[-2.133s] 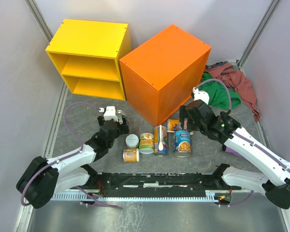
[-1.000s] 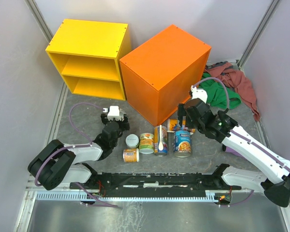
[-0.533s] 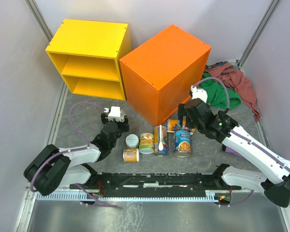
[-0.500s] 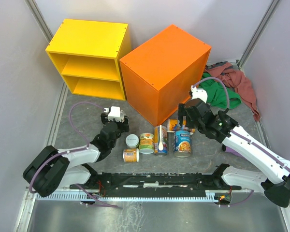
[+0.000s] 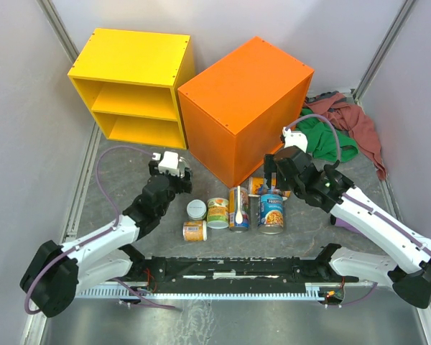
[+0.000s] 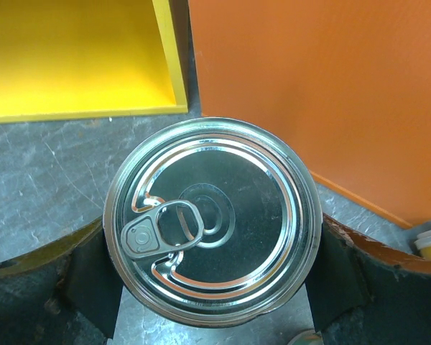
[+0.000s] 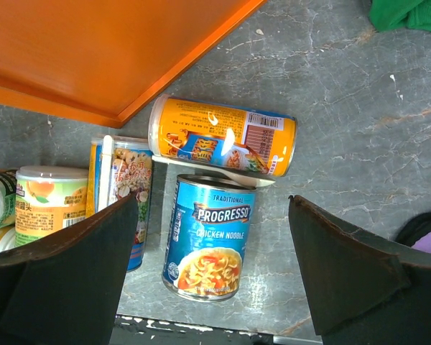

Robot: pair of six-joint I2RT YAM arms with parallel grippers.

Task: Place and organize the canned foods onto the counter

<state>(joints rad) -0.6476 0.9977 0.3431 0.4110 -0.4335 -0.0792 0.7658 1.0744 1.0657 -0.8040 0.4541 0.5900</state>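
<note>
A silver-topped can [image 6: 223, 165] with a pull tab stands between the fingers of my left gripper [image 6: 212, 219], close to the orange counter [image 5: 241, 108]. The can's rim hides where the pads meet its side, so I cannot tell whether they press on it. In the top view my left gripper [image 5: 175, 185] covers that can. My right gripper [image 7: 212, 208] hangs open above a blue soup can [image 7: 208, 241] lying on the floor, clear of it. An orange-yellow can [image 7: 223, 136] lies just behind it. A tall can [image 5: 238, 208] lies beside short cans [image 5: 218, 213] between the arms.
A yellow open-fronted shelf unit [image 5: 133, 86] stands left of the counter. Green and red cloths [image 5: 337, 129] are heaped at the back right. A white spoon [image 5: 239, 207] rests on the tall can. Two small cans [image 5: 195, 220] sit near my left forearm.
My left arm has lifted and its wrist has shifted a little toward the yellow shelf. The right arm and the cans between the arms have not moved.
</note>
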